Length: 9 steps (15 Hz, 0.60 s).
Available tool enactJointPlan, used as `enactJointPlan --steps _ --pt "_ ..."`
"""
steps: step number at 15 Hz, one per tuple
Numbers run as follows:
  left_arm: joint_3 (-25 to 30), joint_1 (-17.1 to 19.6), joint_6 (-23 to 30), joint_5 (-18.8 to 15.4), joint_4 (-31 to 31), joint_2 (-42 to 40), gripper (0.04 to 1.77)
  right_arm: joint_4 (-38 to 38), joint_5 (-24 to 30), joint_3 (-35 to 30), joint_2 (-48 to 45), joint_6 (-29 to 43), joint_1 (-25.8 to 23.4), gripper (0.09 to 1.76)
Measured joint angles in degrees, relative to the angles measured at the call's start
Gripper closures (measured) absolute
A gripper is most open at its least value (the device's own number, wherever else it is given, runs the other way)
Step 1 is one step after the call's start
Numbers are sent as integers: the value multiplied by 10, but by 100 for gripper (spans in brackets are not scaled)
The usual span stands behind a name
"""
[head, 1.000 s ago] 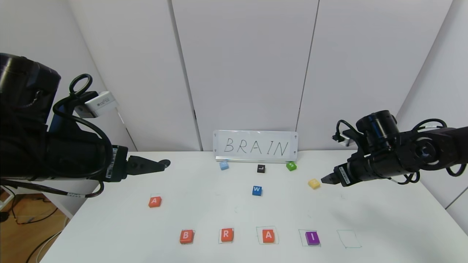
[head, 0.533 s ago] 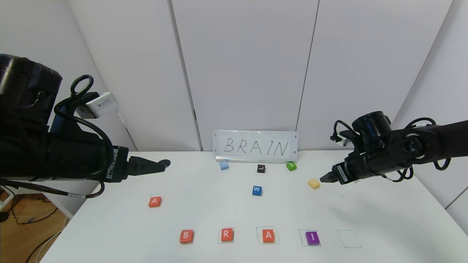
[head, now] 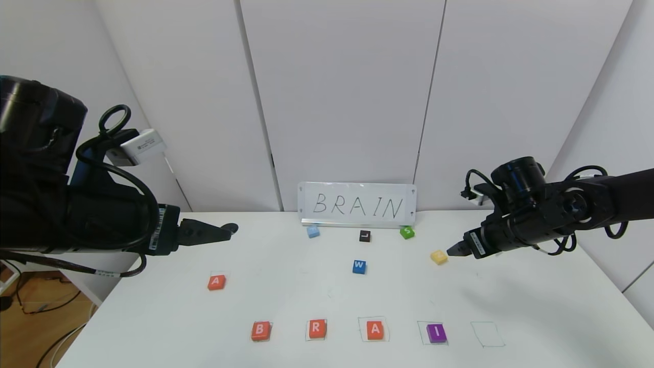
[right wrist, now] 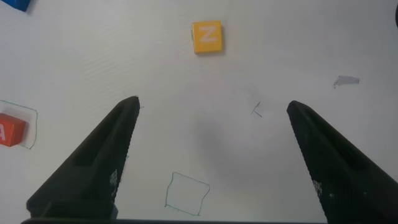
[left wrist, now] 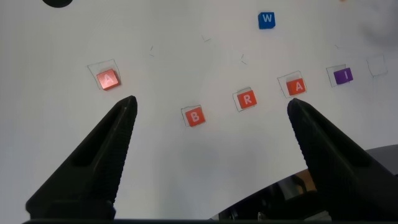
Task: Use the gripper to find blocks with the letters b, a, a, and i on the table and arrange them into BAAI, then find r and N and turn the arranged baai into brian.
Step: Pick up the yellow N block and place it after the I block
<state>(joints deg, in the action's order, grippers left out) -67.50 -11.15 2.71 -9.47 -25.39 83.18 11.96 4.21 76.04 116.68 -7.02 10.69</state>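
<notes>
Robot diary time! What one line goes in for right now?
row: B, R, A, I | last square: empty | right gripper: open beside yellow N | left gripper: open, idle

- Ten letter blocks lie on the table (head: 536, 306) in all.
- Four are orange: one B (head: 260, 330), one R (head: 317, 328) and two A's, one in the front row (head: 375, 329) and one apart on the left (head: 216, 282).
- One purple I (head: 436, 333).
- One yellow N (head: 439, 257).
- One blue W (head: 359, 266).
- One green S (head: 406, 232).
- One black L (head: 364, 235).
- One light blue block (head: 313, 231); its letter cannot be read.
- One white sign (head: 356, 204) reading BRAIN.
- One green drawn square (head: 487, 334) with no block in it.
- Two grippers: the left gripper (head: 225, 230) and the right gripper (head: 452, 250).
</notes>
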Motion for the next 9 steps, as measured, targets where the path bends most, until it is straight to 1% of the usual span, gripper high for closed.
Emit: enactJointPlan --steps 9 --pt "0 0 0 0 0 1 9 0 0 0 0 0 0 14"
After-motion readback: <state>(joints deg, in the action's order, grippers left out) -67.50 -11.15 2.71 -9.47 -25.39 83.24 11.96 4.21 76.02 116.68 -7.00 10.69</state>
